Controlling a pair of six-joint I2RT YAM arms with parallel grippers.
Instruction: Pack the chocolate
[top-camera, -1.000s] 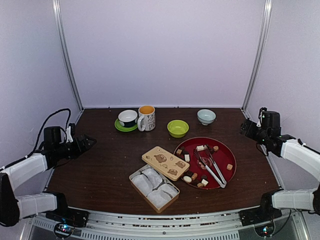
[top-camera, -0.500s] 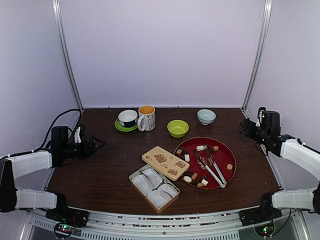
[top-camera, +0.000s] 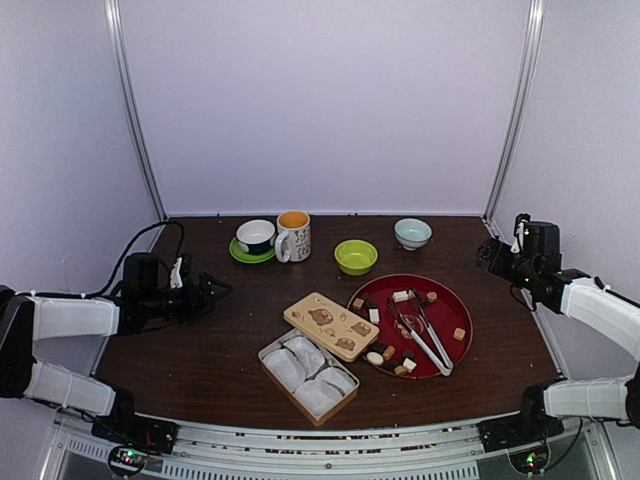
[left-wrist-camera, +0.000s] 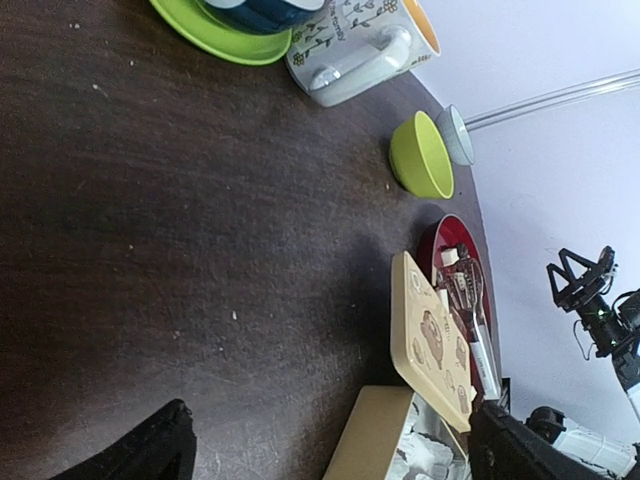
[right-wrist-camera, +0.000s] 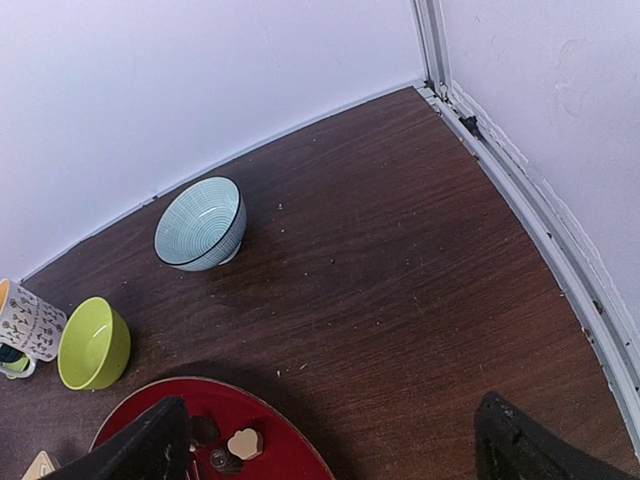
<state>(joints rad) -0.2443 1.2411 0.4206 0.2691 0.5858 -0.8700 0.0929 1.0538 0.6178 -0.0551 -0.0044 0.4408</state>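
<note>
Several chocolate pieces (top-camera: 401, 296) in tan, dark brown and cream lie on a red plate (top-camera: 446, 300) right of centre, with silver tongs (top-camera: 425, 330) across it. An open tan tin (top-camera: 308, 378) with white paper liners stands at the front centre. Its bear-printed lid (top-camera: 331, 326) leans between tin and plate. My left gripper (top-camera: 226, 291) is open and empty, low over the table left of the lid. My right gripper (top-camera: 487, 253) is open and empty at the far right, beyond the plate. The right wrist view shows a cream chocolate (right-wrist-camera: 245, 443) on the plate (right-wrist-camera: 285, 445).
At the back stand a cup on a green saucer (top-camera: 254, 238), a mug (top-camera: 293, 235), a green bowl (top-camera: 356, 257) and a pale blue bowl (top-camera: 412, 233). The left wrist view shows the lid (left-wrist-camera: 430, 335), the tin (left-wrist-camera: 375, 440) and the mug (left-wrist-camera: 355, 45). Walls close the table in.
My left arm has reached rightward over the table, bringing its gripper closer to the lid and tin. The right arm has barely moved.
</note>
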